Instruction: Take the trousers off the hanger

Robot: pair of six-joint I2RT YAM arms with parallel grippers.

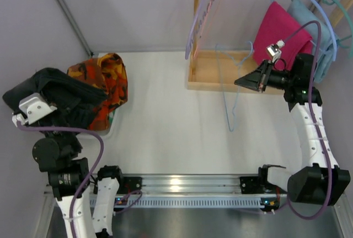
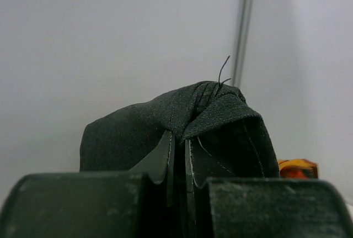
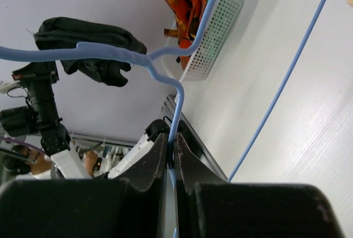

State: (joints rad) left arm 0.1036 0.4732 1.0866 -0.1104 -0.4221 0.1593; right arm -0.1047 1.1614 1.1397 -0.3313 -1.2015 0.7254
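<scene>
The dark trousers [image 1: 52, 94] hang bunched from my left gripper [image 1: 25, 117] at the far left, off the hanger; in the left wrist view the fabric [image 2: 182, 122] is pinched between the shut jaws of the left gripper [image 2: 179, 144]. My right gripper [image 1: 240, 82] is shut on the bare light blue wire hanger [image 1: 230, 83] and holds it above the table right of centre. In the right wrist view the hanger wire [image 3: 176, 102] runs between the closed fingers of the right gripper [image 3: 171, 141], and the trousers [image 3: 91, 45] show far off.
A white perforated basket [image 1: 113, 122] with orange patterned cloth [image 1: 105, 80] sits at the left. A wooden rack [image 1: 209, 75] stands at the back with a pink hanger [image 1: 205, 11], and red [image 1: 281, 31] and blue [image 1: 325, 50] cloths on hangers at the right.
</scene>
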